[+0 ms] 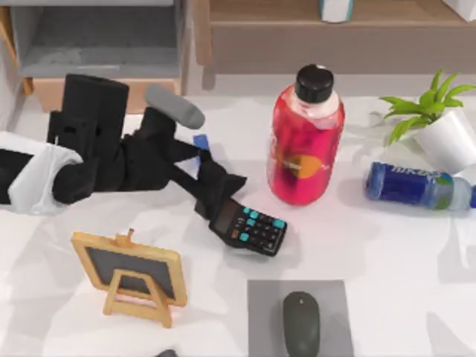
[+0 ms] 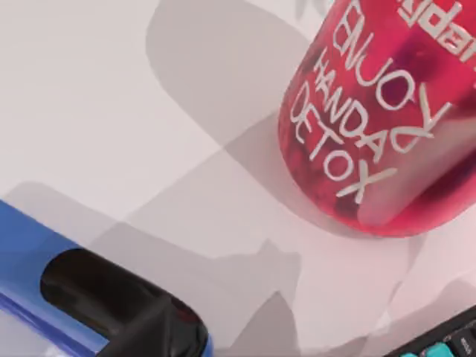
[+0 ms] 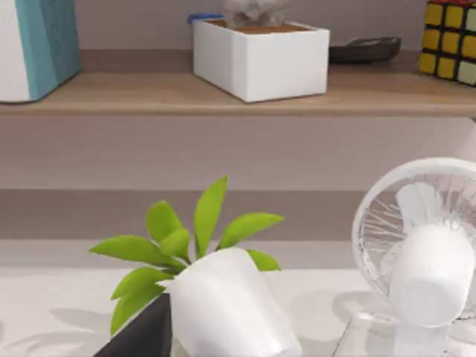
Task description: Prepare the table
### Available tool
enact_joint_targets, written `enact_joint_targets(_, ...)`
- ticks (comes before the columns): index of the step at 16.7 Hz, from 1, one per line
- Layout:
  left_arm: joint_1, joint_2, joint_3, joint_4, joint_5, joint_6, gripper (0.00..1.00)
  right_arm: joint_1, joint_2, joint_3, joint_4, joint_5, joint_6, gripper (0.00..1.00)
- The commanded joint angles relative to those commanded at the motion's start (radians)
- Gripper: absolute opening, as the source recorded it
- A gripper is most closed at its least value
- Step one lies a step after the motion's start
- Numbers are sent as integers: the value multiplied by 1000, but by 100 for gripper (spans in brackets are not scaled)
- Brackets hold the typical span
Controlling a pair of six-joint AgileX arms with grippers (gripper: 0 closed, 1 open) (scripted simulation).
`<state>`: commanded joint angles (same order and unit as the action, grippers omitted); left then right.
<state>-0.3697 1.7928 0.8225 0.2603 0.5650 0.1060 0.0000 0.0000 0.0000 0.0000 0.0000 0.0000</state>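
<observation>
A: Progress? Early, by my judgement. The table [image 1: 416, 297] spans the whole lower frame of the top view, its bare white patch at lower right. A red bottle [image 1: 305, 141] stands upper centre, a blue bottle [image 1: 416, 186] lies on its side at right, a potted plant [image 1: 446, 130] leans at upper right.

B: And the left gripper [image 1: 219, 201]?

A: Centre-left, down at the blue stapler — just off the calculator's upper-left end, it seems. Fingers pinching or spread: cannot tell. Mouse [image 1: 300, 321] sits on the grey pad [image 1: 264, 327]; small easel board [image 1: 134, 275] at lower left.

B: Other views?

A: Left wrist view gives the red bottle's lettering and a calculator corner. Right wrist view adds a white fan [image 3: 424, 253] and a shelf [image 3: 223, 97] holding a white box [image 3: 260, 59] and a colour cube [image 3: 450, 37] — the top view lacks those.
</observation>
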Motion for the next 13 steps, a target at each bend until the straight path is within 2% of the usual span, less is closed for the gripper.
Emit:
enact_joint_targets(8, 631, 15, -329, 796, 176, 931, 100, 0, 0, 0, 0, 0, 0, 100)
enact_joint_targets(10, 782, 38, -395, 965, 207, 1123, 100, 0, 0, 0, 0, 0, 0, 100)
enact_joint_targets(13, 961, 111, -437, 1151, 220, 1334, 100, 0, 0, 0, 0, 0, 0, 100)
